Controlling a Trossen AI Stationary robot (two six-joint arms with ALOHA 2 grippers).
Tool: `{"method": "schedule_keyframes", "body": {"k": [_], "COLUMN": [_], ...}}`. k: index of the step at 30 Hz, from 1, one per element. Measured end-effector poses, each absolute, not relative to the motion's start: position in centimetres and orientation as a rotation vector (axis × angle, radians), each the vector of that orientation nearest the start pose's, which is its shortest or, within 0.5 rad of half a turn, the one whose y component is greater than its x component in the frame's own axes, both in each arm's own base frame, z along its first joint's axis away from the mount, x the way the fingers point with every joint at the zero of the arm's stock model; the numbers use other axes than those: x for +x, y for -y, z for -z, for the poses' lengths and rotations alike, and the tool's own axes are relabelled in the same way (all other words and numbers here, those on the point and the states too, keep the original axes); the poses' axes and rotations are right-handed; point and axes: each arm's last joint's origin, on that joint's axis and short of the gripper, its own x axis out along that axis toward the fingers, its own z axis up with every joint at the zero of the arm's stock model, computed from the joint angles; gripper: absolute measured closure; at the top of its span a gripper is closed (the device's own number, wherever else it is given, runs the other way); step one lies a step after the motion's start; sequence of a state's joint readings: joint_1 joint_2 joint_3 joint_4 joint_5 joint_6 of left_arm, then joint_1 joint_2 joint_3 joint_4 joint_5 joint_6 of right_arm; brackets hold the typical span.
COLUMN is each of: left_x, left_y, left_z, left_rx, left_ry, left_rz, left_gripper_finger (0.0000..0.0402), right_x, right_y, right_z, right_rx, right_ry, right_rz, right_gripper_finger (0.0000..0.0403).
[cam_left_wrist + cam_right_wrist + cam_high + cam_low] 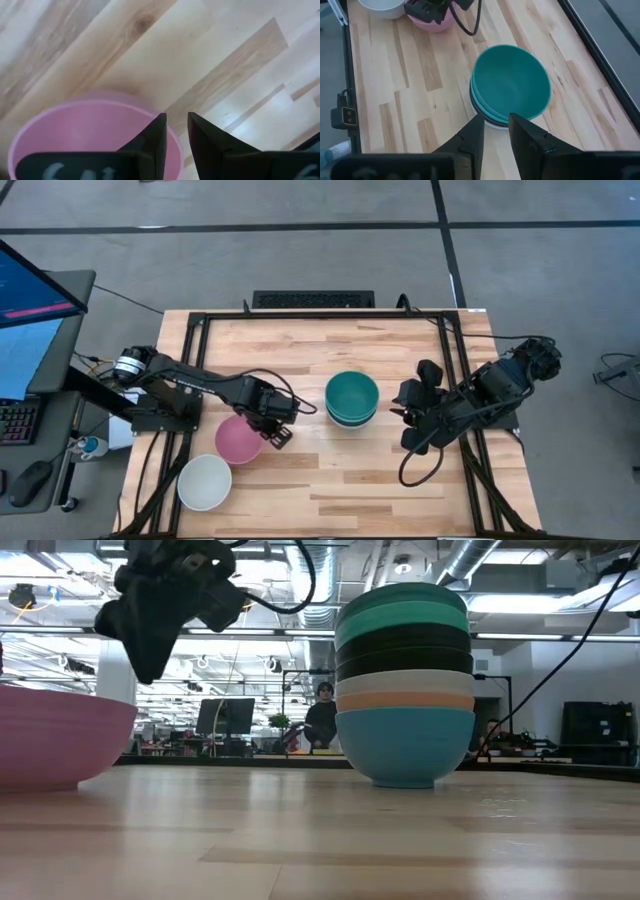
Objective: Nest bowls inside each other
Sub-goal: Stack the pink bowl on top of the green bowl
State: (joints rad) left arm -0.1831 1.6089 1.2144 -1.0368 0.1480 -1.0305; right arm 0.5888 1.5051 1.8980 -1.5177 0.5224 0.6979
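The left pincer [277,430], nearly closed and holding nothing, hangs over the pink bowl's [239,439] right rim, left of middle. The white bowl [204,482] sits lower left. The stack of bowls [352,400] stands mid-surface [330,490]. The right pincer [408,420], nearly closed and empty, waits just right.

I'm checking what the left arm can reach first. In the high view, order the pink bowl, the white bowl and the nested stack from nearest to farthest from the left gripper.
1. Pink bowl: right at the left gripper, on its outer side.
2. White bowl: by the near left corner, only slightly nearer than the stack.
3. Nested stack: toward the table's middle.
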Motion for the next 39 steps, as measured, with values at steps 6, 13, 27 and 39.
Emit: {"method": "schedule_keyframes", "body": {"k": [6,13,27,39], "left_x": [28.6,28.9,26.5,28.6], "left_y": [5.7,5.4,4.8,5.4], "left_z": [-23.3,-23.3,-22.0,-21.0], "left_rx": [-0.856,-0.783,-0.877,-1.066], "left_ry": [-1.436,-1.362,-1.604,-1.426], "left_rz": [-0.528,-0.562,-0.709,-0.57], "left_gripper_finger": [0.0333,0.0333,0.0333,0.0294], "right_x": [21.3,21.2,20.9,20.9], "right_y": [-12.5,-12.4,-12.2,-12.2], "right_z": [-43.2,-43.2,-43.0,-43.0], "right_rx": [0.051,0.043,0.02,-0.052], "right_ry": [-0.904,-0.915,-0.943,-0.953], "right_rz": [0.267,0.27,0.282,0.247], "right_gripper_finger": [0.0291,0.0291,0.0291,0.0291]}}
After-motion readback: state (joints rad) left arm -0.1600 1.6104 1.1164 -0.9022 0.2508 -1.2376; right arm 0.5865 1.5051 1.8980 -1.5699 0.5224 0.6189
